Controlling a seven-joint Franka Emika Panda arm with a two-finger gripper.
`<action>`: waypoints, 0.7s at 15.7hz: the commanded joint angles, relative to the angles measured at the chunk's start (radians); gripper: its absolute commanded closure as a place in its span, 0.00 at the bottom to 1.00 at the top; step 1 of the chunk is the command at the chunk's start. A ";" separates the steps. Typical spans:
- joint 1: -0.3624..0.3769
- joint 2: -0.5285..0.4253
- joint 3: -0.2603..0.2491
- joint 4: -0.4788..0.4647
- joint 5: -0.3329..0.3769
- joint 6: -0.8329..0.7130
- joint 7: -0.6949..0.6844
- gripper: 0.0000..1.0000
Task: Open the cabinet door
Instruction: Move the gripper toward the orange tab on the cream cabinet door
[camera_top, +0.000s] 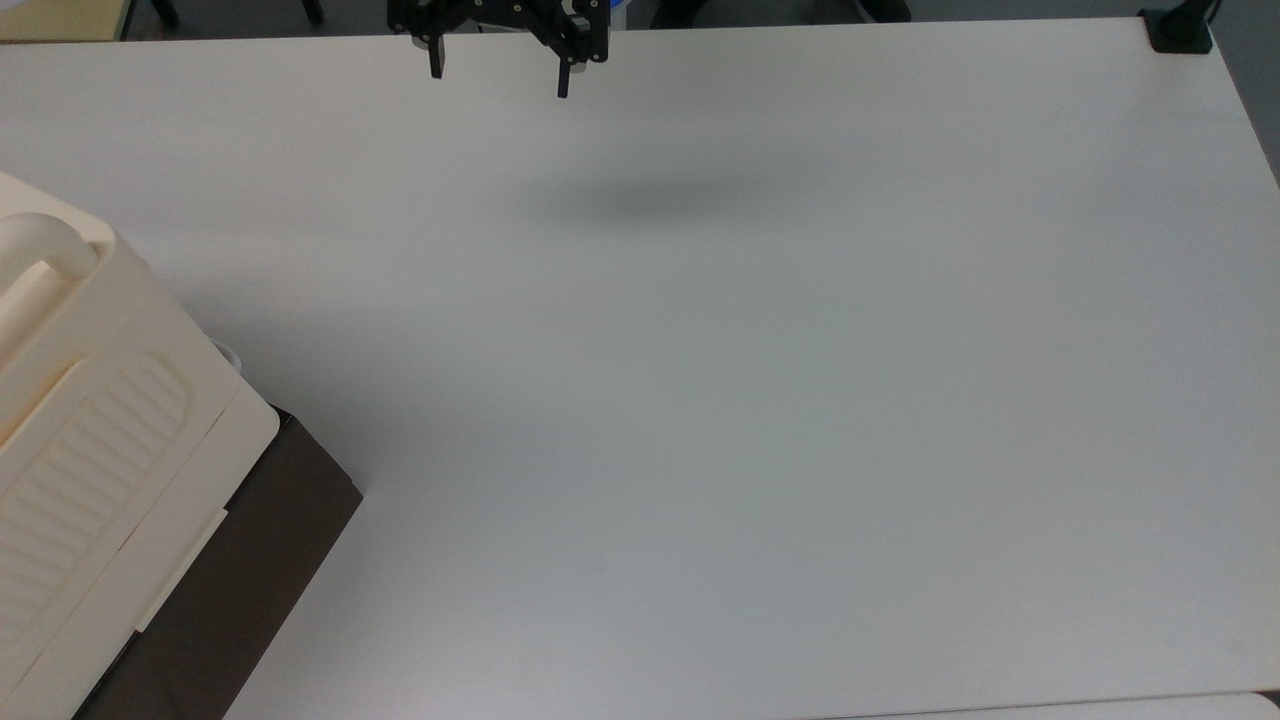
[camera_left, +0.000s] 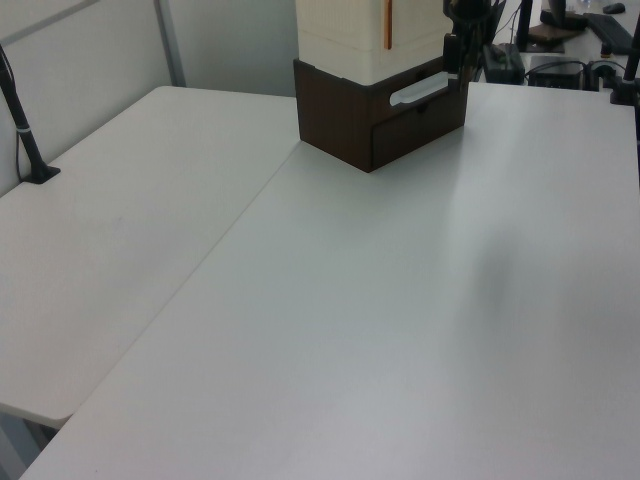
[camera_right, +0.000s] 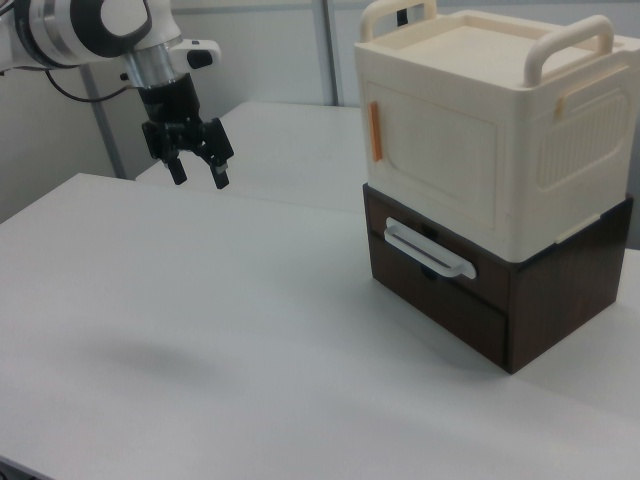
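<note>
Top view: the cabinet (camera_top: 90, 420) sits at the top view's lower left on a dark brown base (camera_top: 240, 570), ribbed panel (camera_top: 85, 470) sideways; bare white counter (camera_top: 750, 400) spreads between it and the tool (camera_top: 500, 75), fingers apart, at the far edge. Left view: the brown base with a white drawer handle (camera_left: 418, 90) stands at the far end of the counter. Right view: the cabinet door (camera_right: 440, 155), shut, with an orange handle (camera_right: 376, 131), faces the raised tool, well apart, nothing between them.

An office-like lab, by the look of it. White tabletop (camera_top: 700, 400) up front, a partition wall (camera_left: 90, 55) upper left. Cluttered desks (camera_left: 585, 30) sit upper right.
</note>
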 joint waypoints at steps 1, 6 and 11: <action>0.006 -0.013 0.002 -0.009 -0.015 -0.015 0.016 0.00; 0.003 -0.008 0.001 -0.011 -0.015 -0.013 0.013 0.00; -0.011 -0.004 -0.013 -0.009 -0.009 -0.004 0.005 0.00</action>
